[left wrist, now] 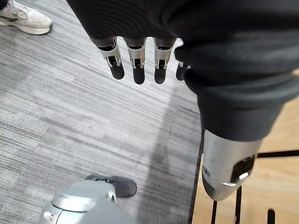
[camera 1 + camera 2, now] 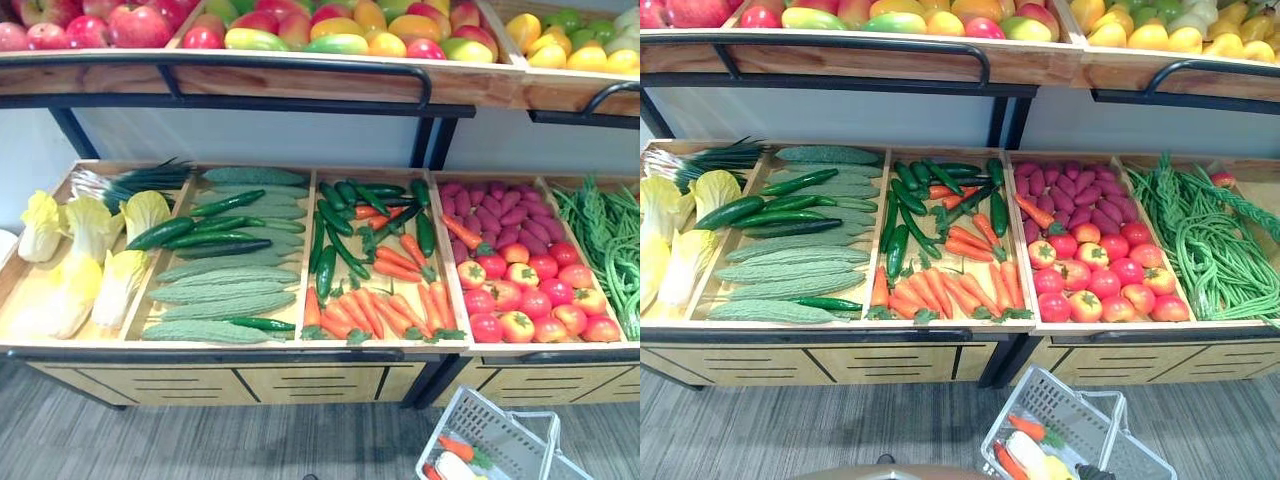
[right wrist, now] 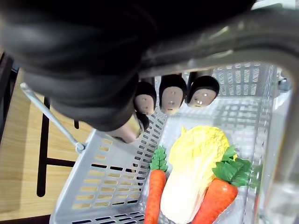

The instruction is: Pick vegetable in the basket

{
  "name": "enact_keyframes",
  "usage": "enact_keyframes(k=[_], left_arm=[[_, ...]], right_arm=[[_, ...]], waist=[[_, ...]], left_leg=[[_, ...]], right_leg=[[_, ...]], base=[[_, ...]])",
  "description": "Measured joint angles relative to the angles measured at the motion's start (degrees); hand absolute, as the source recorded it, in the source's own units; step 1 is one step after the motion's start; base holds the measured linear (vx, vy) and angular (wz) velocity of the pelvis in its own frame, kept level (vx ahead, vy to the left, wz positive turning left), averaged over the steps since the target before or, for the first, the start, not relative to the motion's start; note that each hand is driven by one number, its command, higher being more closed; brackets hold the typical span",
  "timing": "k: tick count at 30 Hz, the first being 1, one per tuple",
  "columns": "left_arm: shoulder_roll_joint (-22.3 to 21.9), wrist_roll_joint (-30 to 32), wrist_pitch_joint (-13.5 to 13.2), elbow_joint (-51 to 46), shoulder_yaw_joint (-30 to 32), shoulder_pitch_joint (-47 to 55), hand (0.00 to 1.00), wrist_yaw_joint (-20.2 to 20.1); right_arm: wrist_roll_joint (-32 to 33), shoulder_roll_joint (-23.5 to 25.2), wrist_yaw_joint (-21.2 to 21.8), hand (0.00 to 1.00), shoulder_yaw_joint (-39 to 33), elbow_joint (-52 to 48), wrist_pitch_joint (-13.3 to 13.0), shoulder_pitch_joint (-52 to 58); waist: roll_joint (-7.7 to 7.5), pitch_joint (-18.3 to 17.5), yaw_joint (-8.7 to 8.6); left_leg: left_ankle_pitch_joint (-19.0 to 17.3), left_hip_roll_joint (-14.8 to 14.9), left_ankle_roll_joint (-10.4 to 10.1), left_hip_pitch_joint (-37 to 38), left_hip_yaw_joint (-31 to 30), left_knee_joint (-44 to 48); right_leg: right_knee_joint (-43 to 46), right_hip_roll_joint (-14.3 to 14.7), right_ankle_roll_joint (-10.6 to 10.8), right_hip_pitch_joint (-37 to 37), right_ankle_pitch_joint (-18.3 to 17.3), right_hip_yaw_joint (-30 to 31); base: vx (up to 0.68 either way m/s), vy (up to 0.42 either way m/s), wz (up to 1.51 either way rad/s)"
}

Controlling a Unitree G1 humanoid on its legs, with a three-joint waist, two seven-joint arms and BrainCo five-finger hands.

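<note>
The right hand (image 3: 170, 95) grips the grey handle (image 3: 224, 42) of a white slotted plastic basket (image 2: 1040, 395) that holds orange carrots (image 3: 154, 198) and a pale yellow cabbage (image 3: 191, 177), and with the task seemingly between picks, the open-fingered left hand (image 1: 135, 60) probably needs to reach up next to the vegetables on the wooden shelf (image 2: 240, 347).

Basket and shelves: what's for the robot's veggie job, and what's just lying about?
For the job: basket, cabbage and carrots in it, right hand on its handle, shelf carrots.
Lying about: top-shelf fruit, a person's shoe.

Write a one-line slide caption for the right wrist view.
Right hand curled round the handle of a grey basket holding a cabbage and two carrots.
</note>
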Motion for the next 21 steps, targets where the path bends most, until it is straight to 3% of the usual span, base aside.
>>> enact_keyframes(k=[9, 11, 13, 16, 17, 18, 20, 21], left_arm=[[0.3, 0.8, -0.7, 0.0, -6.9, -0.2, 0.0, -1.2], [0.5, 1.2, -0.7, -0.1, -8.6, -1.1, 0.0, -1.1], [0.8, 1.7, -0.8, 0.0, -10.5, -1.5, 0.0, -1.1], [2.9, 3.6, -1.1, 0.0, -13.1, -2.8, 0.0, -0.4], [3.7, 3.6, -1.0, 0.0, -12.9, -4.0, 0.0, 0.0], [4.2, 3.6, -1.2, -0.1, -12.9, -5.3, 0.0, 0.2], [4.7, 3.6, -1.2, -0.7, -12.8, -5.6, 0.0, 0.2], [4.9, 3.7, -1.1, -1.2, -12.7, -5.5, 0.0, 0.2]], right_arm=[[0.0, 0.0, 1.0, 1.0, 1.5, 1.1, 0.0, -1.7], [0.0, -0.7, 1.0, 1.0, 0.4, 0.8, -0.1, -2.2], [0.0, -1.1, 1.0, 1.0, -0.1, -0.1, -0.1, -2.3], [0.2, -0.8, 0.7, 1.0, 1.9, -1.9, -0.3, -3.1], [0.6, -0.3, 0.7, 1.0, 2.6, -3.3, -0.5, -3.1], [1.1, 0.2, 0.6, 1.0, 4.0, -3.6, -0.9, -3.4], [1.1, 0.3, 0.6, 1.0, 4.1, -3.6, -1.5, -4.0], [1.1, -0.1, 0.5, 1.0, 4.4, -3.4, -1.5, -4.1]], waist=[[-0.63, 1.2, 0.12], [-0.14, 3.7, 0.05], [0.73, 4.3, 0.03], [1.18, 5.4, 0.3], [0.82, 6.1, 0.08], [1.73, 6.8, 0.25], [1.2, 7.6, -0.12], [1.29, 7.7, 0.12]], left_leg=[[-3.6, -0.2, 0.0, 1.9, 3.0, 3.1], [-8.9, 0.7, 0.4, 0.0, 3.4, 12.2], [-13.1, 2.6, 1.0, -3.1, 4.5, 19.6], [-15.1, 4.4, 1.7, -5.2, 8.6, 23.1], [-14.9, 4.8, 2.8, -6.0, 10.6, 22.9], [-13.8, 5.9, 4.6, -7.1, 13.7, 21.5], [-12.9, 5.8, 5.5, -6.9, 15.8, 20.0], [-12.1, 6.1, 5.9, -5.8, 18.6, 18.5]], right_leg=[[3.5, -1.1, -0.4, -0.1, -2.1, 3.2], [8.4, -2.2, -2.0, -0.8, -3.4, 4.5], [12.3, -2.3, -2.0, -3.1, -3.3, 6.4], [15.3, -1.9, -0.7, -8.6, 0.6, 11.7], [13.9, -1.7, -0.3, -10.3, 4.0, 12.4], [11.4, -1.3, -0.7, -11.2, 6.6, 11.0], [19.2, -3.2, -3.2, -12.3, 2.9, 6.0], [26.3, -4.9, -5.0, -11.7, -1.0, 1.7]], base=[[0.08, 0.002, -0.18], [0.02, 0.045, -0.18], [-0.01, 0.099, -0.38], [-0.06, 0.14, -0.76], [-0.16, 0.207, -0.89], [-0.17, 0.181, -0.83], [-0.11, 0.112, -0.67], [-0.09, 0.124, -0.93]])
